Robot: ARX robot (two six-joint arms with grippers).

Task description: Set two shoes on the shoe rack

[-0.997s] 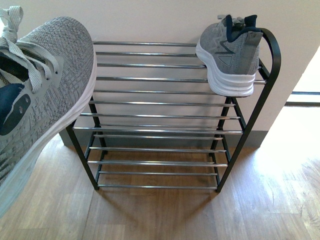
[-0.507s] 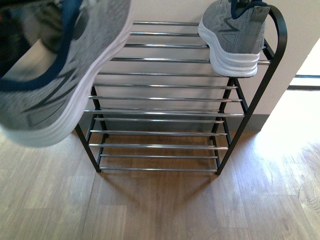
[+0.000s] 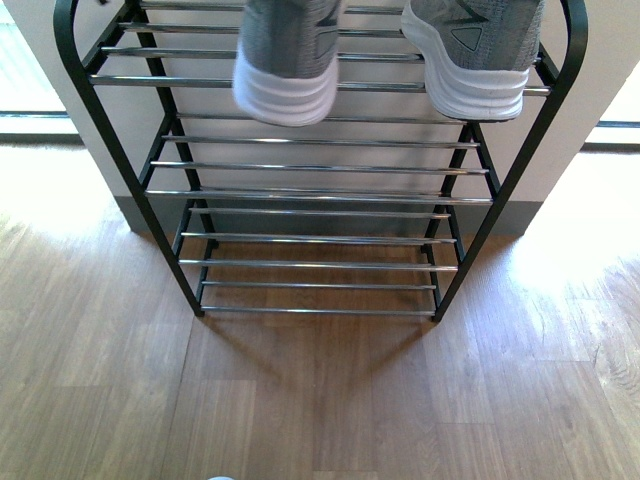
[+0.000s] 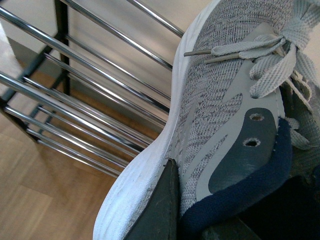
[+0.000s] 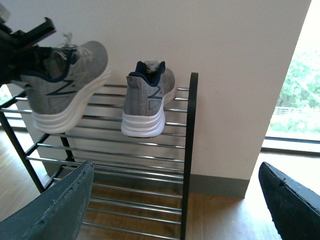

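Shoe one (image 3: 470, 50) sat on the top shelf of the rack (image 3: 310, 194), at its right end, toe to the wall (image 5: 240, 60). Its heel lay over the front bar.

Shoe two (image 3: 288, 60) was over the same shelf, left of shoe one and apart from it. It was carried by the left gripper (image 5: 25, 50). In the right wrist view it was tilted, toe higher than heel, with the sole just over the bars. Whether the heel touched a bar could not be told; the front view was blurred there.

Grip, from the left wrist view: one dark finger (image 4: 160, 210) lay flat against the outside of the sole and knit at the heel quarter. The other was hidden, presumably inside the navy collar. The jaws were clamped on the shoe's side wall.

The right gripper (image 5: 175, 167) was spread wide and empty, held back from the rack and facing it.

Judged stage: second shoe at the shelf, not yet set down.

Risks from here:
- Letting go while tilted — the heel would drop first and the shoe could rock back over the front bar onto the floor (image 3: 320, 400).
- Bars are thin and smooth, so a sole landing only partly on them could slide or wedge in a gap.
- A hidden finger in the collar could catch lining or laces on the way out and drag the shoe off.
- Drift to the right would bump shoe one, whose heel sat at the edge.
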